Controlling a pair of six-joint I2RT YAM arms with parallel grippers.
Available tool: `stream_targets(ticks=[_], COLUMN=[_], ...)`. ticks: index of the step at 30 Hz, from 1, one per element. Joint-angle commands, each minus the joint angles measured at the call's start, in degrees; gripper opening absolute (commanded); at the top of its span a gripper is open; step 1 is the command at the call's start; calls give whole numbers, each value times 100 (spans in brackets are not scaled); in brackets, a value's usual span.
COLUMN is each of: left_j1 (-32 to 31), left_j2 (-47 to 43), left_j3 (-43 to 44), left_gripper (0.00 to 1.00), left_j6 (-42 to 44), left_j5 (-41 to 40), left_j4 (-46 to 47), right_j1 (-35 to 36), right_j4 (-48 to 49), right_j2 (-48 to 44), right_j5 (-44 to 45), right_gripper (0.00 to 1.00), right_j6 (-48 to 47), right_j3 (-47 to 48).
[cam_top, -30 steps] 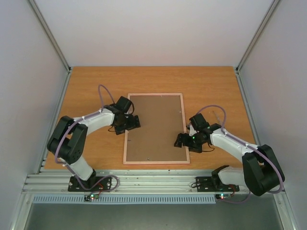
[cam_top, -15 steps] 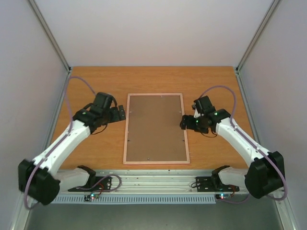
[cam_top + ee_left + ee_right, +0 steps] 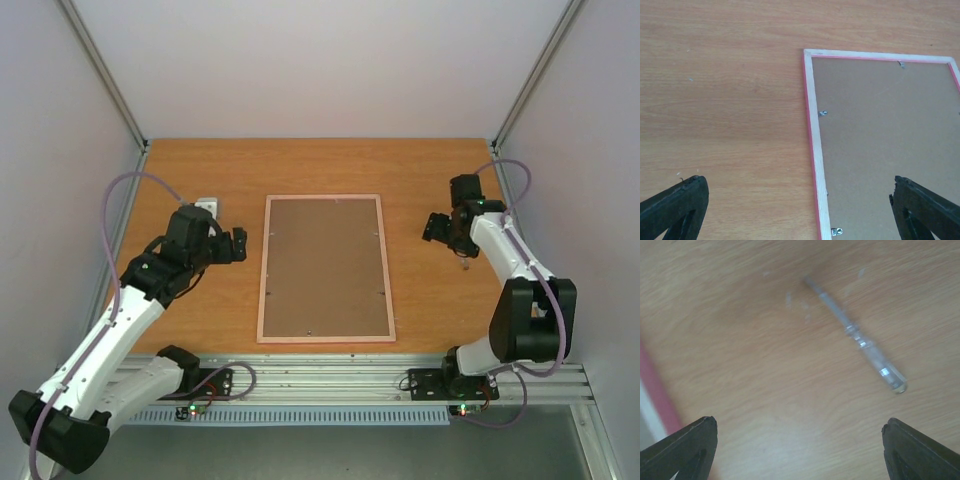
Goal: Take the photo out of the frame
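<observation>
The frame (image 3: 325, 268) lies face down mid-table, its brown back board up inside a pale rim with a pink outer edge. The photo is hidden beneath that board. Small metal tabs (image 3: 823, 113) sit along the board's edge. My left gripper (image 3: 236, 245) hovers open left of the frame, apart from it. In the left wrist view the frame (image 3: 812, 130) runs up between the wide-spread jaws of the left gripper (image 3: 797, 212). My right gripper (image 3: 434, 228) is open to the frame's right, over bare wood. The right gripper (image 3: 800, 447) holds nothing, and a pink strip of the frame (image 3: 657, 390) shows at the left.
A clear slim tool (image 3: 855, 335) lies on the table (image 3: 200, 170) right of the frame, also visible as a small tool (image 3: 463, 266) under the right arm. A small white object (image 3: 207, 205) sits behind the left arm. Grey walls close in on three sides.
Both arms have drawn outward from the frame's long edges. The left gripper went left and opened a little wider; the right gripper swung right and farther back. The frame has not moved.
</observation>
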Motion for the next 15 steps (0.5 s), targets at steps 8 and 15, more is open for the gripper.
stream_targets(ticks=[8,15], left_j1=[55,221], left_j2=[-182,-82], left_j3=[-71,-88], left_gripper=[99,99], left_j6=[252,215], left_j5=[-182,-85], left_j4=[330,355], right_j1=[-1371,-1423], right_j4=[279,230], right_j2=[1309,1873], right_j5=[-1042,-879], right_gripper=[89,86], right_j6=[-159,-506], right_j3=[636,700])
